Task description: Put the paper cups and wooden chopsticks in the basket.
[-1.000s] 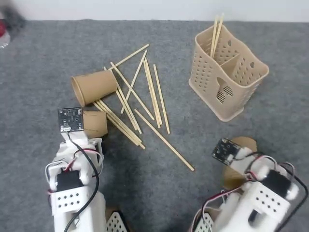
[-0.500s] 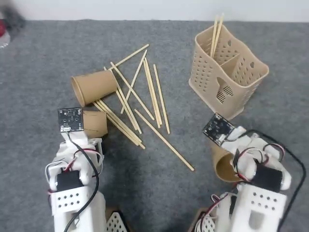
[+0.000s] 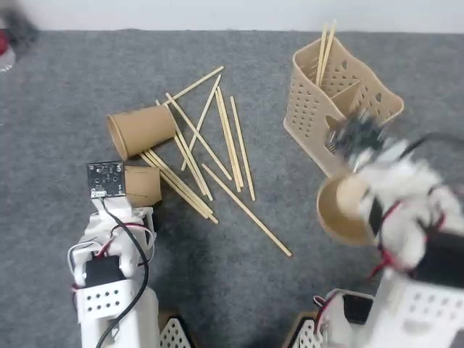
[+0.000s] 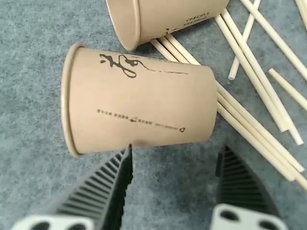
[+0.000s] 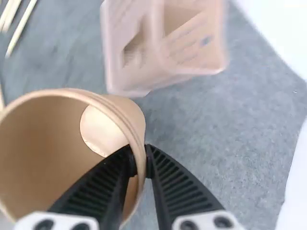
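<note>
Paper cups (image 3: 141, 130), three; one basket (image 3: 308, 109)

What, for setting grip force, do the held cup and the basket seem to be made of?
The cup in the right gripper: thin paper, matte tan, with a rolled rim. The basket: probably moulded plastic, smooth beige, judging by its regular rows of cut-out holes.

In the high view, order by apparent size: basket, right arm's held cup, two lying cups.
1. basket
2. held cup and upper lying cup: alike; the held one is nearer the camera, so unranked.
3. lower lying cup, partly under the left arm's camera.
</note>
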